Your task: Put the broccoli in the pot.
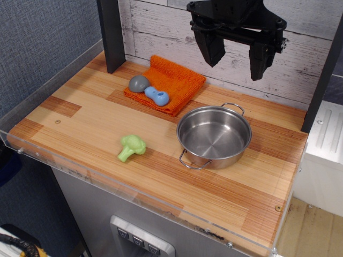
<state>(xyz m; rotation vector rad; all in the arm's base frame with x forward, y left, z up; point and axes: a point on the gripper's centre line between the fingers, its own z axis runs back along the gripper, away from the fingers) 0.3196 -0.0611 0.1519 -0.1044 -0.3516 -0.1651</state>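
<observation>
No brand names, labels or readable writing on anything here; the little buttons on the grey panel at the bottom edge are too small to make out.

The gripper hangs at the top of the frame, right of centre, up in front of the whitewashed plank wall. Its two black fingers are spread wide apart with nothing between them, so it's open and empty.

The broccoli is lying on its side on the wooden tabletop, left of centre in the lower half, stalk pointing toward the lower left. It's near the pot but not touching it. The pot sits upright just right of centre, nothing inside, one wire handle facing the front edge and the other toward the wall.

Upper middle, there's a folded orange cloth with a blue dumbbell-shaped toy on it and a grey rounded thing touching its left end.
</observation>
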